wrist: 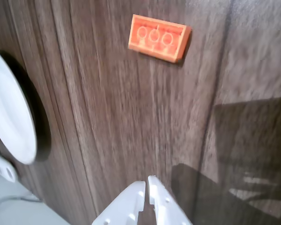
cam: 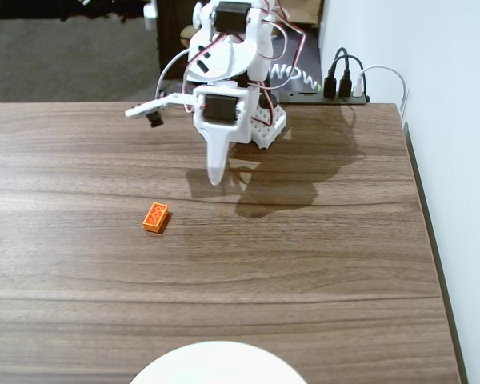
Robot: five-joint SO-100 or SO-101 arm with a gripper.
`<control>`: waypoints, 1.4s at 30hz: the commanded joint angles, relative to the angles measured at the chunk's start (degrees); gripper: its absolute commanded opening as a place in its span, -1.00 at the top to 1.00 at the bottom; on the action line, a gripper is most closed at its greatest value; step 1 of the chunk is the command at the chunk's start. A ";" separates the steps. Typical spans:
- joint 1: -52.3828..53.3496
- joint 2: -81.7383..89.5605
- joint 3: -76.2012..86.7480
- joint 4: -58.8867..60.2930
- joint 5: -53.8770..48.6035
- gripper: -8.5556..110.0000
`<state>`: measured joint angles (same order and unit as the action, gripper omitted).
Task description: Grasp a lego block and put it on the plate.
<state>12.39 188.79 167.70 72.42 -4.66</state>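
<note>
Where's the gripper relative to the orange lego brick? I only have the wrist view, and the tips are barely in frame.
Observer: In the fixed view the gripper points down at the table, up and right of the lego brick and apart from it.
Operator: Plate position?
Observer: The white plate sits at the bottom edge, cut off by the frame. The brick lies between it and the arm.
Operator: Anything between brick and plate?
Observer: Nothing shows there but wood.
</note>
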 commanded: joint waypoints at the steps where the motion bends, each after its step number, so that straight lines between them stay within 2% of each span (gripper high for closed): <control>1: 0.97 -0.35 -0.35 0.18 0.09 0.85; 20: 2.81 -0.35 -0.35 0.00 -0.09 0.85; 30: 6.50 -3.34 -3.43 -1.05 -4.13 0.85; 35: 9.49 -7.47 -6.86 -3.08 -9.76 0.85; 42: 12.22 -14.94 -10.46 -4.83 -26.98 0.85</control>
<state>23.91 175.96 160.31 68.55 -26.10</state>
